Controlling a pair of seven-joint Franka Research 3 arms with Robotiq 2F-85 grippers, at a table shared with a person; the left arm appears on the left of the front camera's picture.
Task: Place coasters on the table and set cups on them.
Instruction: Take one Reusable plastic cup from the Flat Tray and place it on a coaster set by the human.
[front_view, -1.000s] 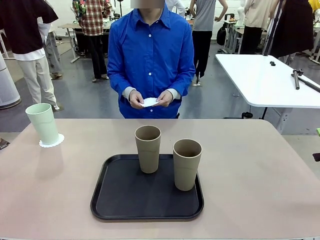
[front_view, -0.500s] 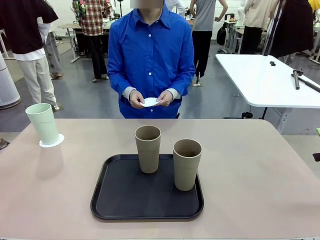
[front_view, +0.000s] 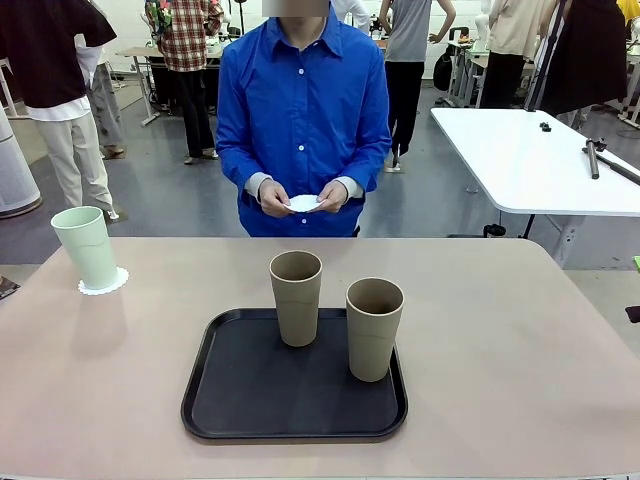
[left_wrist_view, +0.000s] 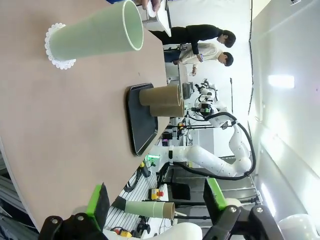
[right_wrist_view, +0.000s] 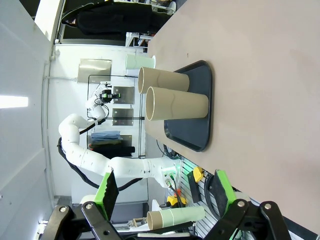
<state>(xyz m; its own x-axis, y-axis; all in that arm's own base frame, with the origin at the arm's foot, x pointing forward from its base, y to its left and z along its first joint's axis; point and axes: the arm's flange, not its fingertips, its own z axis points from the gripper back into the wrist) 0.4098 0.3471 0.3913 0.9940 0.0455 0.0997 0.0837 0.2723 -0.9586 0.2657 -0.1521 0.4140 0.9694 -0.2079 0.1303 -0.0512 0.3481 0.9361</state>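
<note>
All three cups stand upright: long axis vertical, mouths up, walls tapering toward the base. The mint green cup (front_view: 88, 245) sits on a coaster (front_view: 104, 282) near the far-left corner of the table (front_view: 520, 340) — only the coaster's scalloped rim shows around the base. The rear tan cup (front_view: 297, 297) and front tan cup (front_view: 373, 328) stand apart inside the black tray (front_view: 250, 400) at mid-table; the rear one hides a stretch of the tray's far rim. Beyond the far edge, the person's hands (front_view: 272, 198) hold a white coaster disc (front_view: 303, 203), partly covered by fingers — the number of discs cannot be told. Left gripper (left_wrist_view: 156, 197) and right gripper (right_wrist_view: 165, 187): fingers spread, nothing between them.
</note>
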